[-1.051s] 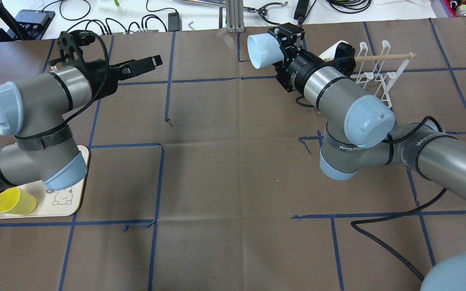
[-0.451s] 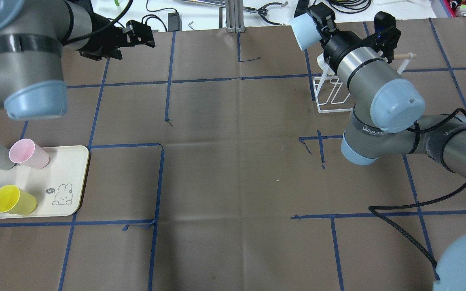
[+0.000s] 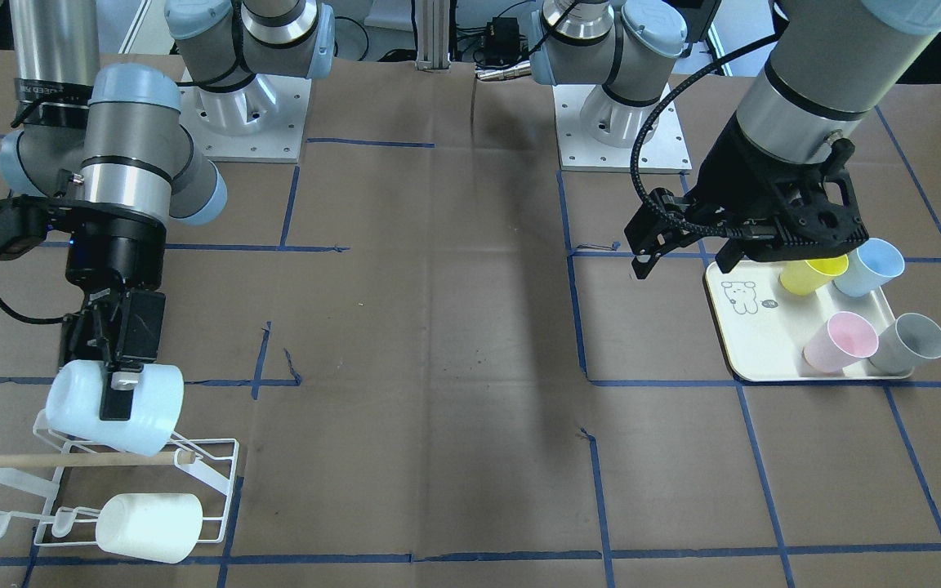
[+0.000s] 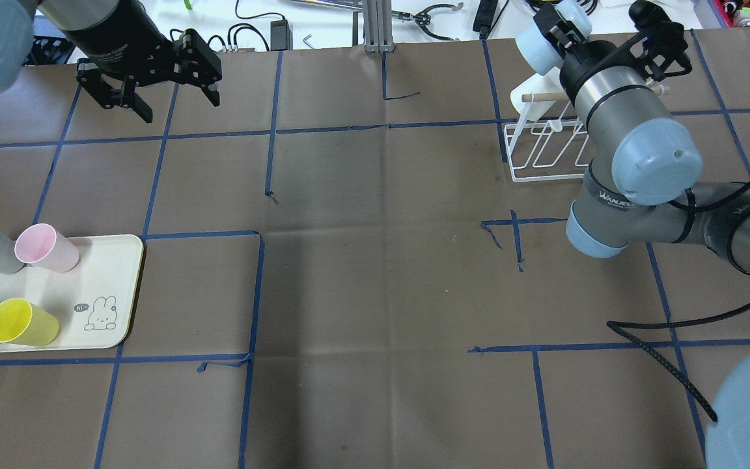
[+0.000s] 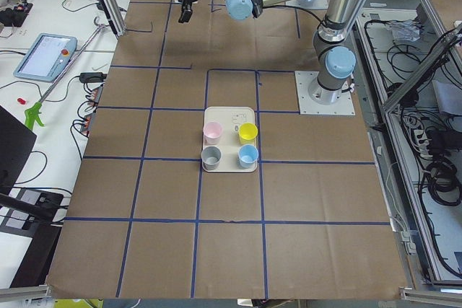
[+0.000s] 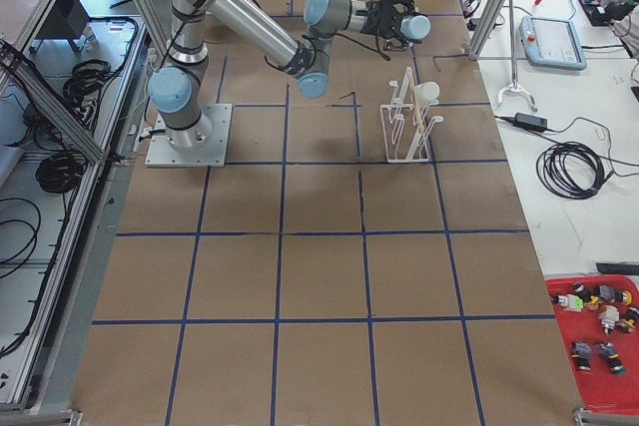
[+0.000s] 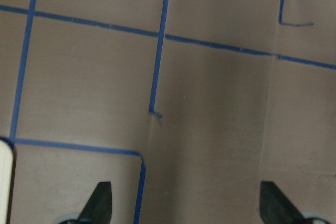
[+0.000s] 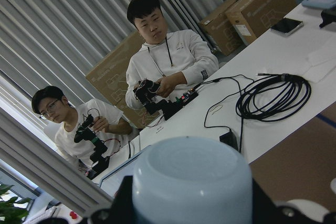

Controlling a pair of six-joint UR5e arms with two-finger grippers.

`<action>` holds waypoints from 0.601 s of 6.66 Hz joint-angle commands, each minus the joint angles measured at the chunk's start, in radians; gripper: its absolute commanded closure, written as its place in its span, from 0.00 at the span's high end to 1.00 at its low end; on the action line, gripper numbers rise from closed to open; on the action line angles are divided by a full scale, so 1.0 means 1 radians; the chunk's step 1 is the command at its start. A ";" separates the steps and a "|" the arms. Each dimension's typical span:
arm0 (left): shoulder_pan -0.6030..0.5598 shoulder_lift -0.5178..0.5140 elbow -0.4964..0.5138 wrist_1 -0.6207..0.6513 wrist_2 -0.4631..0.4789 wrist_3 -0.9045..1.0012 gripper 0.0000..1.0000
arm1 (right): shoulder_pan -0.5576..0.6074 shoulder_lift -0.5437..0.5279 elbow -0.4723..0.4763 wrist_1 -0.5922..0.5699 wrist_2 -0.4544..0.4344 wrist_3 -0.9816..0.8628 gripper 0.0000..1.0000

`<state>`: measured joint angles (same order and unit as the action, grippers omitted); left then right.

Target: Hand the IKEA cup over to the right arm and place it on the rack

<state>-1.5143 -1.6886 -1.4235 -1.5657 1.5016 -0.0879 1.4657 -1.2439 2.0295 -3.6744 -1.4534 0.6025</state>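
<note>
Front view: my right gripper [image 3: 118, 384] is clamped on the pale-blue cup [image 3: 148, 412], now swung over the rack [image 3: 221, 482], just above its dowel. Overhead: my left gripper [image 4: 176, 104], fingers apart and empty, has drawn back leftward. Placing looks next.

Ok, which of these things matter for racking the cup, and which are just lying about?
In the job: pale blue cup in the right gripper; white wire rack.
Lying about: white cup on the rack; cartoon tray with yellow cup, blue cup, pink cup, grey cup; open left gripper.
</note>
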 commanded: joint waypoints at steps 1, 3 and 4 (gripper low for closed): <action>-0.007 0.015 0.012 -0.076 0.029 0.025 1.00 | -0.082 0.011 -0.011 0.002 -0.021 -0.315 0.30; -0.038 0.023 -0.021 -0.062 0.029 0.125 1.00 | -0.119 0.079 -0.078 -0.009 -0.010 -0.433 0.29; -0.040 0.029 -0.034 -0.059 0.034 0.125 1.00 | -0.133 0.137 -0.138 -0.009 -0.009 -0.488 0.28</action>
<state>-1.5448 -1.6670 -1.4407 -1.6302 1.5318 0.0239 1.3511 -1.1654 1.9529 -3.6806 -1.4646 0.1835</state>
